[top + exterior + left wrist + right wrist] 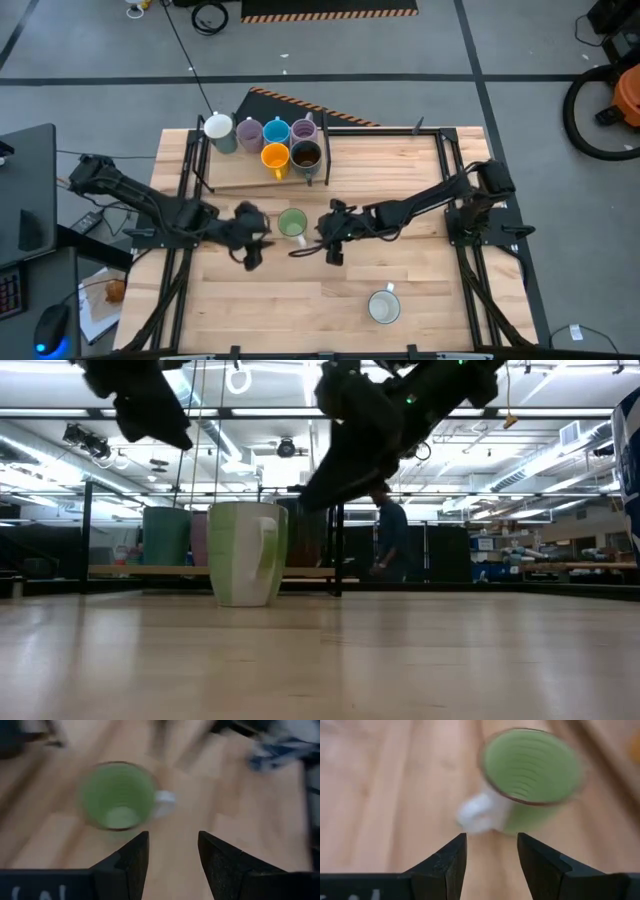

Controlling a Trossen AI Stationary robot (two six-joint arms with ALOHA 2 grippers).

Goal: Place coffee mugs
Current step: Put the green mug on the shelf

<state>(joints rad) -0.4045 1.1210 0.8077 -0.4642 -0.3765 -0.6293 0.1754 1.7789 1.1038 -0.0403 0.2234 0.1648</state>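
Step in hand: judged from the layout, fetching the green mug (292, 223) at mid-surface so it can join the group on the raised board (230, 178) at the far side.
Green mug: upright on the surface (400, 170), empty, its white handle (300, 241) toward the near side in the high view.
Left gripper (254, 245): just left of the green mug and above the surface, fingers spread with nothing between them; in its wrist view the mug (118, 795) lies ahead and off to one side of the gap, not inside it.
Right gripper (331, 243): just right of the mug, also raised, fingers spread and empty; in its wrist view the mug (532, 767) sits ahead and off-centre, and the handle (476, 815) is the part nearest the gap.
Relation: the mug stands between the two grippers, touching neither; the low view shows the left gripper well above the mug (247, 553), the right one's fingers at about rim height.
How to do it well: only one arm should go in, likely the left; the other should hold back to avoid a clash.
Approach: centre the gap on the handle or rim wall before descending; an off-centre close could tip or spin the mug.
Grip: close gently and lift straight, since glazed ceramic may slip.
Placed mugs: white (218, 128), lilac (249, 132), blue (277, 131), a second lilac (304, 130), orange (275, 157) and dark brown (305, 155), clustered in two rows on the board.
Placement care: lower into a free spot beside the cluster without knocking neighbours.
Remaining: another white mug (384, 306) stands alone near the front right, well apart from both grippers.
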